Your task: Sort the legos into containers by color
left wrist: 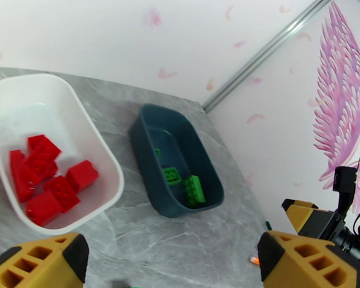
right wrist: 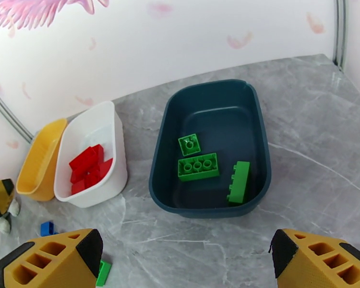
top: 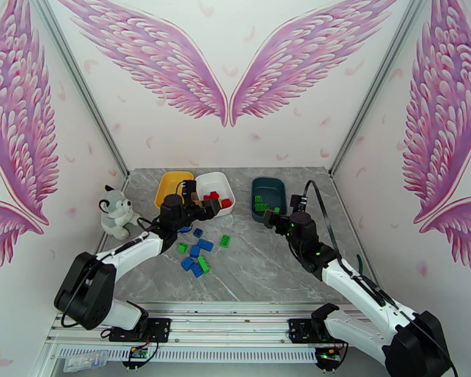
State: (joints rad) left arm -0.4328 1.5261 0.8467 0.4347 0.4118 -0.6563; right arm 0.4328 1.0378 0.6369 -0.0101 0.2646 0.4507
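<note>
Three containers stand in a row at the back: a yellow tray (top: 171, 182), a white tray (top: 223, 181) holding several red legos (left wrist: 45, 181), and a teal tray (right wrist: 213, 116) holding three green legos (right wrist: 198, 166). Loose blue legos (top: 205, 244) and green legos (top: 225, 240) lie on the table in front of the white tray. My left gripper (top: 211, 207) hovers open and empty by the white tray's (left wrist: 26, 106) near edge. My right gripper (top: 282, 210) hangs open and empty just in front of the teal tray (top: 270, 186).
A grey-white plush husky (top: 116, 212) sits at the table's left edge beside the yellow tray. A blue brick (right wrist: 47, 228) and a green brick (right wrist: 103, 273) lie near the white tray (right wrist: 98, 130). Walls close in the table at the back and both sides.
</note>
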